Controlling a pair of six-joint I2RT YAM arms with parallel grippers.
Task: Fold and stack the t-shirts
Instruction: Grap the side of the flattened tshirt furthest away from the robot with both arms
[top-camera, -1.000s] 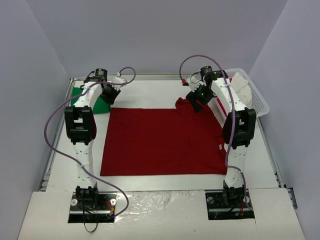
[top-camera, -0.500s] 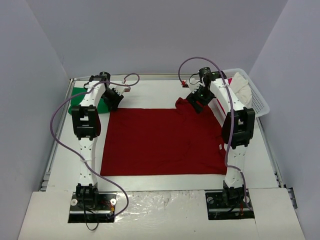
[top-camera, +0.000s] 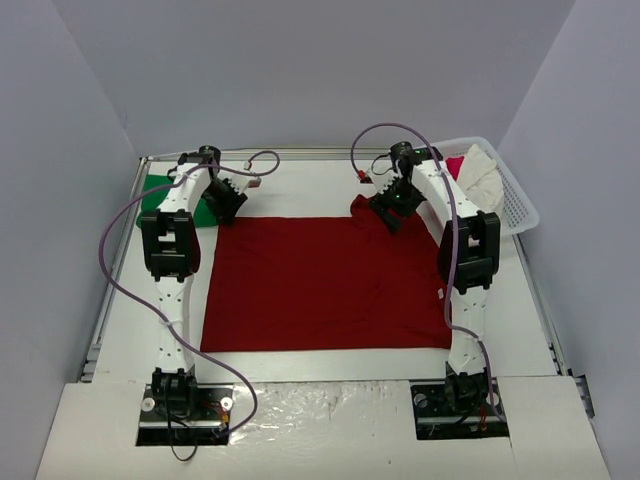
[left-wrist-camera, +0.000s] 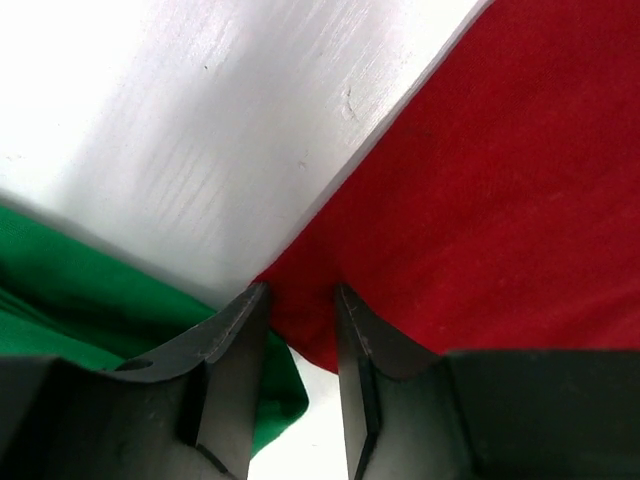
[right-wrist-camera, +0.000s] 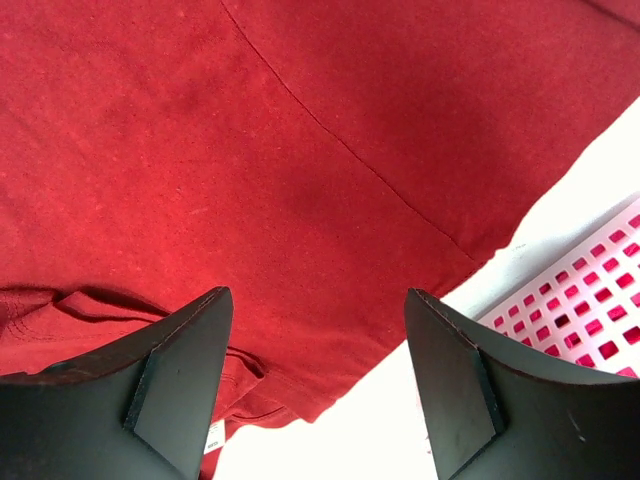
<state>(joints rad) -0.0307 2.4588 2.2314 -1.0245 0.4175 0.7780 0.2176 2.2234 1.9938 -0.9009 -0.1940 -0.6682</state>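
Observation:
The dark red t-shirt (top-camera: 330, 280) lies spread flat in the middle of the table. The green t-shirt (top-camera: 158, 193) lies bunched at the far left, partly behind my left arm. My left gripper (top-camera: 225, 200) is down at the red shirt's far left corner. In the left wrist view its jaws (left-wrist-camera: 302, 290) stand a narrow gap apart with that corner (left-wrist-camera: 500, 200) flat between them, and the green cloth (left-wrist-camera: 90, 300) is beside it. My right gripper (top-camera: 390, 210) is wide open (right-wrist-camera: 318, 295) over the red shirt's far right edge (right-wrist-camera: 250, 150).
A white basket (top-camera: 510, 200) with light cloth in it stands at the far right, its wall showing in the right wrist view (right-wrist-camera: 590, 320). Grey walls enclose the table on three sides. Purple cables loop over both arms.
My left gripper has hardly moved at the red shirt's far left corner. My right gripper has shifted slightly toward me and left over the far right edge.

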